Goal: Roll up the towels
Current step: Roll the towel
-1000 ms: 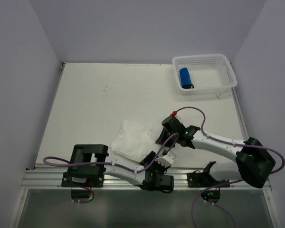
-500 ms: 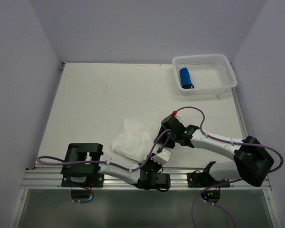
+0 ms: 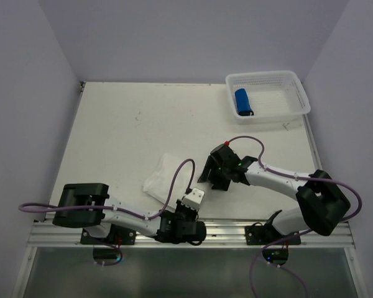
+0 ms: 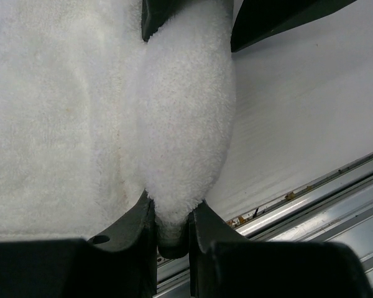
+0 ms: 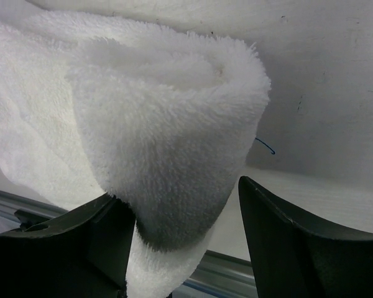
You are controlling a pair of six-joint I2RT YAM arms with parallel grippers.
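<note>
While the left pincer (image 4: 173, 210) clamps a fold of the white towel (image 3: 160, 179), the right pincer (image 5: 186, 214), released around its rolled end, should close squarely, keeping turns tight.

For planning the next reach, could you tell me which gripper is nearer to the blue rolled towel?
Right. The right gripper is mid-table, nearside of the blue rolled towel; the left gripper is farther off, at the table's near edge.

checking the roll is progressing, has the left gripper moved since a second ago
Yes. The left gripper has shifted left along the near rail, farther from the basket.
</note>
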